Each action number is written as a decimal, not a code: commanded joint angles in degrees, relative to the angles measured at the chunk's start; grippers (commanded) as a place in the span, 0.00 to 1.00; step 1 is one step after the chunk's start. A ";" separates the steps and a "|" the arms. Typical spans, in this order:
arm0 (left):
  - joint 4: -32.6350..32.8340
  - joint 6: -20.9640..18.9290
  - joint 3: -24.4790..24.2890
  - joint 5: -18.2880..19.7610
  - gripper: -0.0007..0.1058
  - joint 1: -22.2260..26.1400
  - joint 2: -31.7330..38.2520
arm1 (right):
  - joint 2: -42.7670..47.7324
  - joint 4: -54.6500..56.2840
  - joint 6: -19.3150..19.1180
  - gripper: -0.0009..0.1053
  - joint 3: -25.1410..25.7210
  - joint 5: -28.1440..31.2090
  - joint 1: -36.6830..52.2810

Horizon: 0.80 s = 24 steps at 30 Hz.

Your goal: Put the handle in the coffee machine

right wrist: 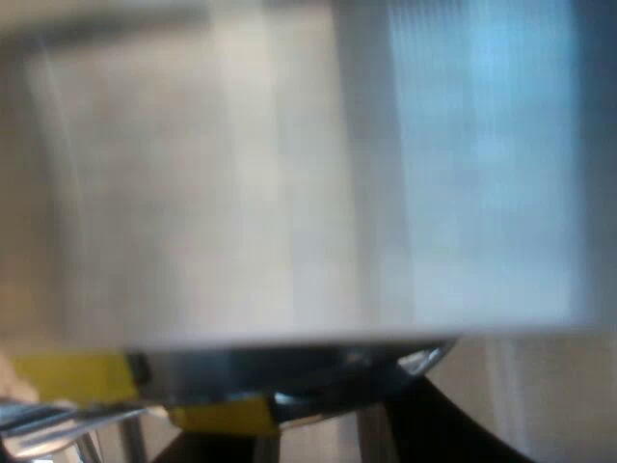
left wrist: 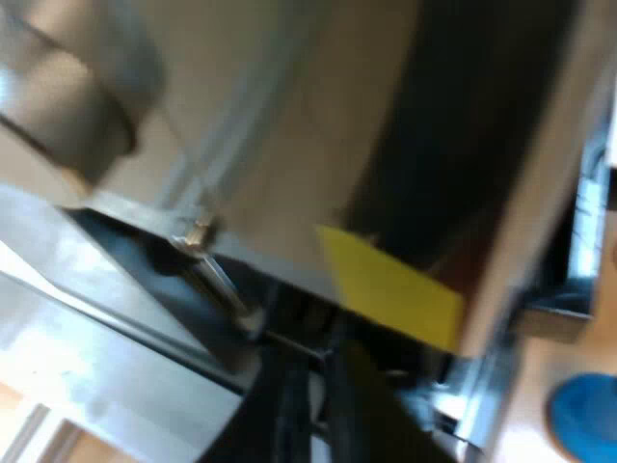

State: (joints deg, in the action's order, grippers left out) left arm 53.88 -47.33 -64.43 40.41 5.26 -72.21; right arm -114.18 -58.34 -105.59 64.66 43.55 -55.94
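The left gripper (left wrist: pixel 323 391) is hovering close under the one espresso machine (left wrist: pixel 289 125), steel body at its twelve o'clock, with one blue tamper (left wrist: pixel 583 420) standing on the table (left wrist: pixel 530 415) nearby. I cannot tell whether it is clamped or apart. The right gripper (right wrist: pixel 328 439), equally unreadable, is sitting beneath what may be the one holder (right wrist: pixel 289 371), a dark metal rim at its twelve o'clock. Seating seems underway, and next likely comes a locking twist.

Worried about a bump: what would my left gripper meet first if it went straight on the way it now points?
Most likely the espresso machine: its metal body by the yellow label lies just ahead of the left gripper. Depth is unclear, so I cannot say how near.
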 commanded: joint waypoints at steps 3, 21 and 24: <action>-6.46 -3.34 -0.55 -9.14 0.02 -0.21 0.56 | 1.68 -6.04 -0.03 0.22 1.37 -0.56 0.45; 0.58 1.31 -0.55 -13.20 0.02 0.29 -9.34 | 1.68 -6.04 -0.03 0.22 1.37 -0.56 0.45; 2.08 1.30 -0.55 -12.45 0.02 0.29 -9.19 | 1.68 -6.04 -0.03 0.22 1.37 -0.56 0.45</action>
State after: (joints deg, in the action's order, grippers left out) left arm 54.92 -46.33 -64.67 28.19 5.42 -82.35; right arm -114.18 -58.34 -105.59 64.66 43.55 -55.94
